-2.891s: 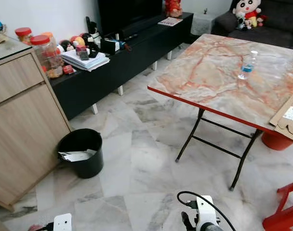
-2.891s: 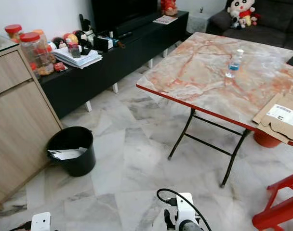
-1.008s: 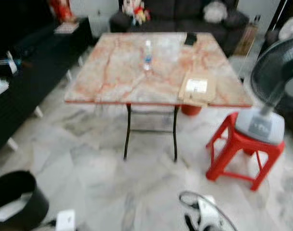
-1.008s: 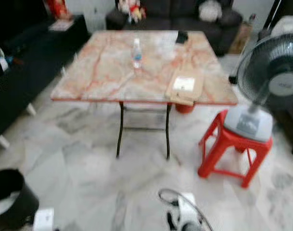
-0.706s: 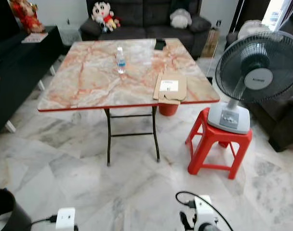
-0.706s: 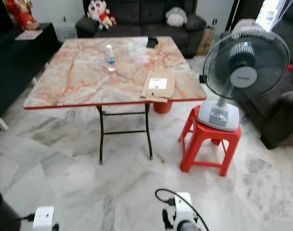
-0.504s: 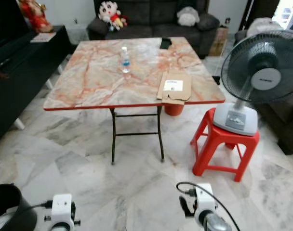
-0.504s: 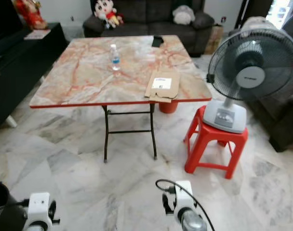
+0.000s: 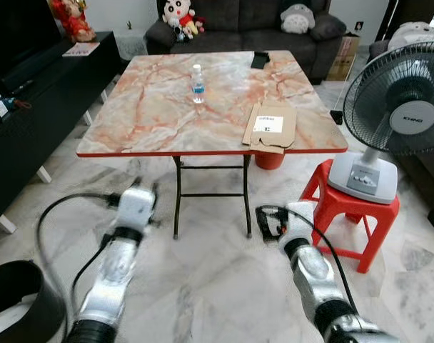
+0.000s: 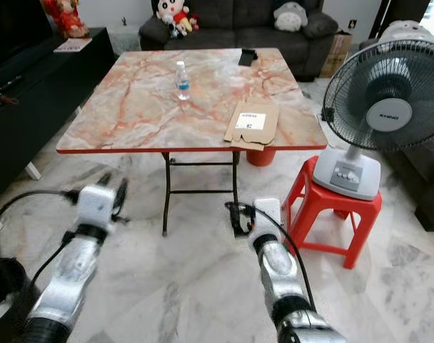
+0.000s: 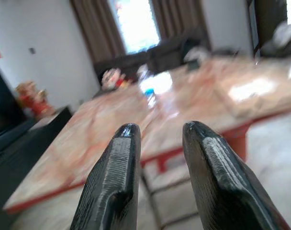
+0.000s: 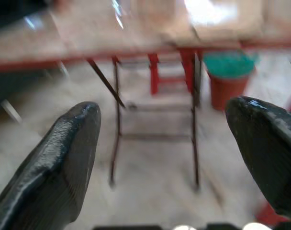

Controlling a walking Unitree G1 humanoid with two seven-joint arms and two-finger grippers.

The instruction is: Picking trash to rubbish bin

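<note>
marble floor [image 9: 203, 271]: open tiles before the table | folding table [image 9: 153, 121]: red edge ahead | black bin [image 9: 17, 304]: low left, paper inside | water bottle [image 9: 198, 83]: upright mid-table | left gripper [image 11: 157, 132]: raised, narrow gap, empty | right gripper [image 12: 164, 129]: spread wide, empty

Two silver arms of brushed, segmented metal, each ending in a white boxy wrist block. A black cable loops from the left arm [image 9: 110, 271] out to the side; another curls from the right arm [image 9: 313, 275] back along its length. The left gripper [image 11: 160, 139] has black fingers [image 11: 114, 177] with finely ribbed inner faces. The right gripper [image 12: 169, 143] has rounded, blurred black fingers [image 12: 64, 153], perhaps equally textured.
</note>
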